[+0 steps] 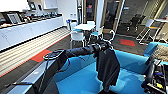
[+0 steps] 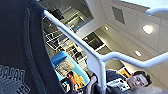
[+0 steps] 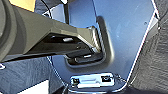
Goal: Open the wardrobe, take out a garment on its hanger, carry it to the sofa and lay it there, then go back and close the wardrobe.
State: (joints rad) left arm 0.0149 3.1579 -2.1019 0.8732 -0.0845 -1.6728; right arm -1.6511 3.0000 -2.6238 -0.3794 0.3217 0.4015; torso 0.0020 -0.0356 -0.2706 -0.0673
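Holding the hanger (image 1: 111,35) out over the sofa (image 1: 82,80), the robot's left end effector (image 1: 105,45) was clenched on the white frame just below the hook, and the garment (image 1: 108,66) hung from it above the blue seat, its hem close to the cushion but seemingly not yet resting on it. The T-shirt was black, short-sleeved, draped in loose folds and twisted a little to one side; the left wrist view showed its ribbed collar, pale lettering on the fabric (image 2: 17,62), and the thin white hanger bars (image 2: 100,58) crossing in front of the ceiling. A person (image 2: 136,80) sat beyond. The right end effector (image 1: 156,75) hung low by the robot's own base; whether it was released or clenched could not be told. To lay the shirt well, the arm would likely need to lower steadily so the hem touched first, then draw along the seat so the cloth spread flat instead of bunching, and let go only once the hanger lay supported on the cushion.
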